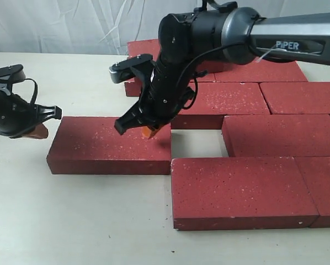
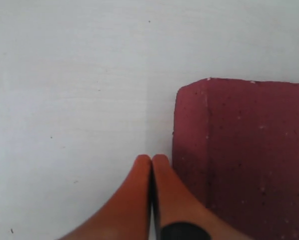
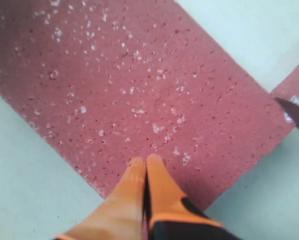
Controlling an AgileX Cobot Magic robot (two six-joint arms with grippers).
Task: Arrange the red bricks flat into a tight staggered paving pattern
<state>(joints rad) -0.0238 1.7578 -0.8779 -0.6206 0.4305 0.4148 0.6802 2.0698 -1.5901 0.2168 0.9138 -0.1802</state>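
Both closed on nothing, the right hand [image 1: 149,132] is placed over the loose brick [image 1: 99,144], the left hand [image 1: 39,131] beside it, seemingly for pushing.

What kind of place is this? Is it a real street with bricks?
Probably not a street. It looks like an indoor robot lab: the red bricks lie on a plain white table, a wrinkled white sheet hangs behind, and a black robot arm marked PIPER reaches over them.

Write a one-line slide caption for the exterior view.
Shut right pincer points down over the loose red brick; shut left pincer sits off its other end; laid bricks alongside.
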